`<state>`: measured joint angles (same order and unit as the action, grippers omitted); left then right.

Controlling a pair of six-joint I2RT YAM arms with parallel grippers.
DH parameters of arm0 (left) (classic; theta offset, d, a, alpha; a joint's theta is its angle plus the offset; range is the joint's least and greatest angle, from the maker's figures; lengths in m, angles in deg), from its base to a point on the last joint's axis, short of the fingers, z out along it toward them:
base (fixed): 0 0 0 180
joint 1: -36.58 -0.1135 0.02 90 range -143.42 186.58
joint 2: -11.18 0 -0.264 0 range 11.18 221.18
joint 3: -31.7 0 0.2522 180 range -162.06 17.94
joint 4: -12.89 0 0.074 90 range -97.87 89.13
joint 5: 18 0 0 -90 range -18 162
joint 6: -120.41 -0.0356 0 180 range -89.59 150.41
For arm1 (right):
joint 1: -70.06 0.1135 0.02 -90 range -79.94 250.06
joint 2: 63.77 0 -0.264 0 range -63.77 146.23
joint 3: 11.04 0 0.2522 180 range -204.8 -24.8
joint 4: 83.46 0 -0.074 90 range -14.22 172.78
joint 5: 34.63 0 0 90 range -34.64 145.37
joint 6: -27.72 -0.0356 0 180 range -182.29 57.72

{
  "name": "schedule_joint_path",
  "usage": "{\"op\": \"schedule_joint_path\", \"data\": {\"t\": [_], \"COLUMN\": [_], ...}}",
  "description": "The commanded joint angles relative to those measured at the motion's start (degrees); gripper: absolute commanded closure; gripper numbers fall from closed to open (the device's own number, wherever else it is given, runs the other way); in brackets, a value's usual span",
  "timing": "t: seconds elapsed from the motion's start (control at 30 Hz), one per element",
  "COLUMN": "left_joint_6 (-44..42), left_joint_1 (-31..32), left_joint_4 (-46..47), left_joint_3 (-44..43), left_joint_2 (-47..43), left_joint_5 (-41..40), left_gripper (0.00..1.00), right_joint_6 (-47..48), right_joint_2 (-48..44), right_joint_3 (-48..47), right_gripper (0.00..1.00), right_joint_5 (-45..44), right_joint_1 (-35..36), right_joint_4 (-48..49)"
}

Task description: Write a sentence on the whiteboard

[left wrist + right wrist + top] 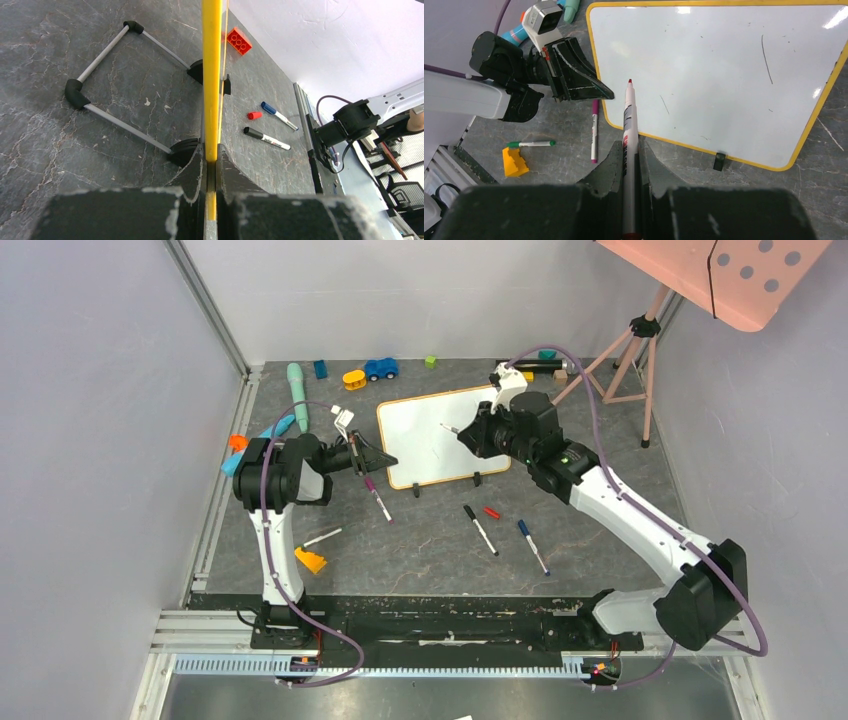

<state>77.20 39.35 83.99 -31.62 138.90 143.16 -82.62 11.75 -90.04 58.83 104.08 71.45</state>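
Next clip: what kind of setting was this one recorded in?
Probably a lab robot cell, not a home or office: plain wall panels box in a dark tabletop, an aluminium rail runs along its near edge, and toy props such as a blue car lie around the whiteboard.

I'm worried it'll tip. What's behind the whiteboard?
A grey wire stand with black corner pieces, resting on the table. The whiteboard shows only edge-on, so its back face is hidden.
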Motion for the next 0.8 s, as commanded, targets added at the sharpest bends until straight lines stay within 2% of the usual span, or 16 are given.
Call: {"op": "schedule_joint_path", "data": {"t": [0.0, 0.27, 0.63, 0.77], "left_joint_6": [-0.4, -1.6, -1.4, -1.9], "left_joint_1": [1.0, 0.9, 0.9, 0.9], "left_joint_4": [4.4, 4.3, 4.3, 4.3], "left_joint_3": [-1.2, -0.3, -0.4, 0.0], "left_joint_2": [1.6, 1.0, 1.1, 0.9], "left_joint_5": [3.3, 3.2, 3.2, 3.1], "left_gripper": [0.98, 0.98, 0.98, 0.98], "right_joint_6": [-1.9, -3.7, 2.3, 3.1], "right_joint_2": [1.8, 2.7, 1.3, 0.4], "right_joint_3": [-3.9, -6.9, -6.2, -5.2], "right_gripper": [1.0, 1.0, 1.0, 1.0], "right_joint_5": [-3.1, -11.6, -10.3, -5.7], "right_joint_1": [0.1, 0.1, -0.1, -0.6], "right_joint_4": [0.6, -3.5, -3.7, -2.1]}}
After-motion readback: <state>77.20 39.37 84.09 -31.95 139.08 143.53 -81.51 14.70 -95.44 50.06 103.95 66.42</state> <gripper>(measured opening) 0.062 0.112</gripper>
